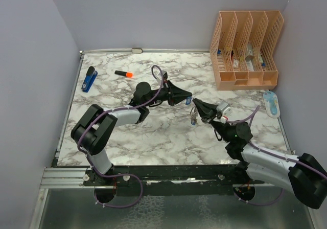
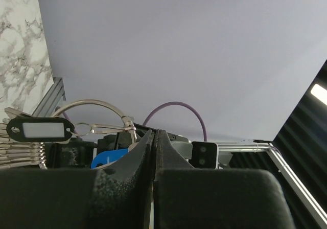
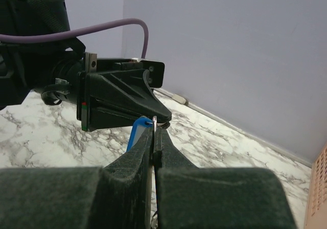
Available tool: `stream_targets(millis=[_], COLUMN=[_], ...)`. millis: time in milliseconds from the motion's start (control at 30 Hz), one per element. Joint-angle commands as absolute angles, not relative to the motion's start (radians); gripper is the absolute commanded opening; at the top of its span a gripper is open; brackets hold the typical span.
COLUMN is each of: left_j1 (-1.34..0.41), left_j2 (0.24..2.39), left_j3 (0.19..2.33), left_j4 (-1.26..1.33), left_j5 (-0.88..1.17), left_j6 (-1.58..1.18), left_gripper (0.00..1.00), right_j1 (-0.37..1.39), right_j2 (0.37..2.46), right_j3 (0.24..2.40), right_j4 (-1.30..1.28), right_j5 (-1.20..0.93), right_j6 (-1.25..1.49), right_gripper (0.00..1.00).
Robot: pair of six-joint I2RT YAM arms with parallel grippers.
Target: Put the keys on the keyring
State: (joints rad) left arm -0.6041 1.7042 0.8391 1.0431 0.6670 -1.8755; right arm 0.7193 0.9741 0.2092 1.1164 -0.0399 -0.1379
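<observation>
My left gripper (image 1: 185, 99) is shut, its tips holding a blue-tagged key (image 1: 189, 100) above the middle of the marble table. My right gripper (image 1: 197, 106) is shut on the thin silver keyring (image 3: 154, 122), tip to tip with the left one. The blue tag (image 3: 135, 132) hangs between the two grippers. A cluster of metal keys and tags (image 1: 193, 119) dangles below the right gripper. In the left wrist view the ring (image 2: 92, 104) arcs left of my shut fingers (image 2: 138, 157), with a black tag (image 2: 38, 131) and the blue tag (image 2: 110, 157). I see a second blue tag apart from this one.
A blue stapler (image 1: 89, 79) lies at the far left and an orange marker (image 1: 124, 74) beside it. A peach desk organiser (image 1: 245, 50) stands at the back right. A pale blue object (image 1: 271, 102) lies near the right edge.
</observation>
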Motion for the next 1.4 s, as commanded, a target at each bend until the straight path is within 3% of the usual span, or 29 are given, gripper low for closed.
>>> stream_targets(millis=[0,267,800,967,1367], left_j1=[-0.567,-0.563,-0.563,-0.563,-0.575], left_j2=[1.724,1.712,1.703,1.702,1.703], left_j3=[0.845,0.842,0.842,0.842,0.853], left_j4=[1.051,1.053,1.073,1.083,1.077], left_j5=[0.649,0.649,0.658,0.664,0.681], left_j6=[-1.874,-1.871,-1.883,-1.888,-1.862], left_gripper=[0.0,0.0,0.0,0.0,0.0], right_j1=[0.723,0.722,0.723,0.723,0.723], right_j2=[0.895,0.844,0.952,0.977,1.08], right_j3=[0.202,0.198,0.29,0.31,0.359], right_j4=[1.178,1.134,0.982,0.923,0.878], right_j5=[-0.053,-0.026,-0.022,-0.006,-0.068], right_j6=[-0.16,-0.168,-0.156,-0.162,-0.198], right_gripper=[0.01,0.01,0.02,0.17,0.35])
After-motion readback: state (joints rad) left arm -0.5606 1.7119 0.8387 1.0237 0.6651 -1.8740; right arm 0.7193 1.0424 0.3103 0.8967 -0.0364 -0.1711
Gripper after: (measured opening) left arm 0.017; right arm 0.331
